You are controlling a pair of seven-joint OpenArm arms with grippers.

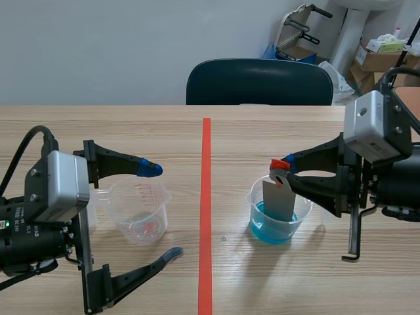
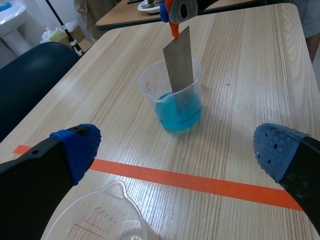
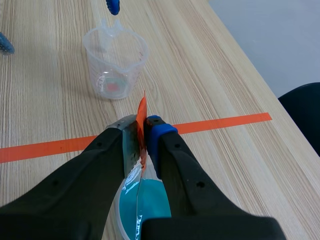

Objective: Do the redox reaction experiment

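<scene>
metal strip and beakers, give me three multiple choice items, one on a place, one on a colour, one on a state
1. Where is the lower end of the metal strip?
A. flat on the table
B. inside the beaker that holds liquid
C. in the other, empty beaker

2. What colour is the liquid?
A. yellow
B. blue
C. colourless

3. How does the left gripper stand?
A. open
B. shut on the strip
C. shut on a beaker

Answers:
1 B, the right gripper holds the strip upright with its end down in that beaker.
2 B, blue shows through the clear wall.
3 A, its fingers stand wide apart, pressing on nothing.
</scene>
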